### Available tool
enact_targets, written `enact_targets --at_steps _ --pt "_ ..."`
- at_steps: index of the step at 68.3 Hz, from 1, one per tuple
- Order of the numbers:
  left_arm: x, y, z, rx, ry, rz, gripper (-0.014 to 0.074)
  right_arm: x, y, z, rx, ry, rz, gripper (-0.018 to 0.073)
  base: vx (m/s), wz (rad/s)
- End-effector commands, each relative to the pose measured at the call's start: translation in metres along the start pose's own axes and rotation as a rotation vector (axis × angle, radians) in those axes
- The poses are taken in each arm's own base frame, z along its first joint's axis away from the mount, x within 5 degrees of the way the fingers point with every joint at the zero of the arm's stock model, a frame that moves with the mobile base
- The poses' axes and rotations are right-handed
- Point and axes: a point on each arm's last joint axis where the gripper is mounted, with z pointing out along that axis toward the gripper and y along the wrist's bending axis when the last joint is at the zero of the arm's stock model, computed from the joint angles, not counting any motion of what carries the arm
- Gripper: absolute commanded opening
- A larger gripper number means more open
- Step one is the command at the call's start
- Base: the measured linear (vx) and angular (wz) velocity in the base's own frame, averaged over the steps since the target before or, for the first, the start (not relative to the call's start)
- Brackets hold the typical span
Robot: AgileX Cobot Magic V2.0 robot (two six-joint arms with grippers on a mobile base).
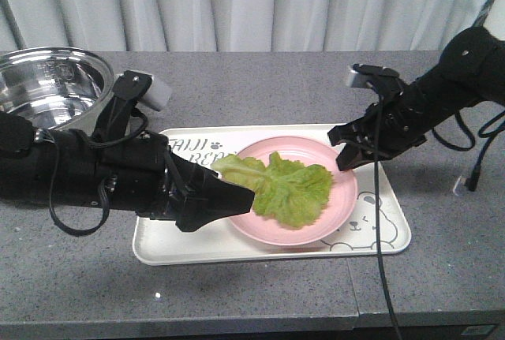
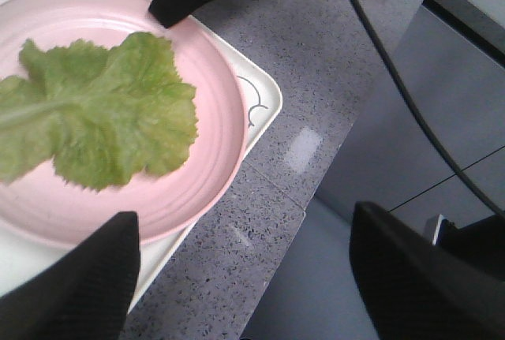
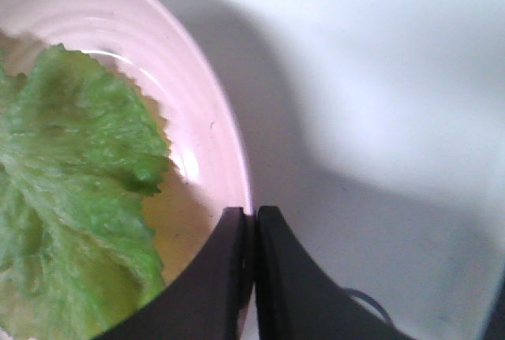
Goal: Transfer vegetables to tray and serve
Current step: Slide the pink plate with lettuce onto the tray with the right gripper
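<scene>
1 lettuce leaf [image 1: 288, 186] is laid flat on the pink plate [image 1: 286, 149], which is set on the cream tray [image 1: 380, 236]. The plate's rim is pinched by the closed right gripper [image 1: 348, 160]. The left gripper [image 1: 239, 198] is spread wide beside the leaf's stem end, with nothing held.

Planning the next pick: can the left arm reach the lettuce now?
Probably yes: the left gripper is open beside the lettuce, which lies uncovered on the pink plate; the right gripper pinches the far rim.
</scene>
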Motion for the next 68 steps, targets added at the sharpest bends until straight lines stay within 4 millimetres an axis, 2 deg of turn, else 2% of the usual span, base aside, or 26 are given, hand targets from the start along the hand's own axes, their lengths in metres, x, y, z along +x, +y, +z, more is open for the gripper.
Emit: enact_targets --at_steps 1,10,26,37,53,59,68 --pt "-0.014 -0.011 -0.011 0.023 -0.076 0.004 0.0538 -0.014 0.02 -0.012 -0.024 -0.11 -0.01 -0.0004 0.0 0.0" --pt "-0.014 -0.011 -0.011 0.023 -0.076 0.004 0.0538 -0.017 0.02 -0.002 -0.037 -0.119 0.018 -0.0002 0.0 0.0" --pt "-0.014 -0.011 -0.011 0.023 -0.076 0.004 0.0538 -0.018 0.017 0.001 -0.032 -0.132 0.028 0.0021 0.0 0.0" --pt "-0.014 -0.011 -0.011 0.023 -0.076 0.004 0.0538 -0.019 0.017 0.001 -0.029 -0.138 0.03 0.0123 0.0 0.0" --pt "-0.014 -0.011 -0.011 0.023 -0.076 0.004 0.0538 -0.021 0.016 0.0 -0.01 -0.159 0.024 0.0375 0.0 0.0" --pt "-0.014 -0.011 -0.011 0.023 -0.076 0.004 0.0538 -0.02 0.016 -0.004 0.011 -0.159 0.004 0.0416 0.0 0.0" --pt "-0.014 -0.011 -0.011 0.023 -0.076 0.004 0.0538 -0.018 0.018 -0.018 0.066 -0.153 -0.054 0.0415 0.0 0.0"
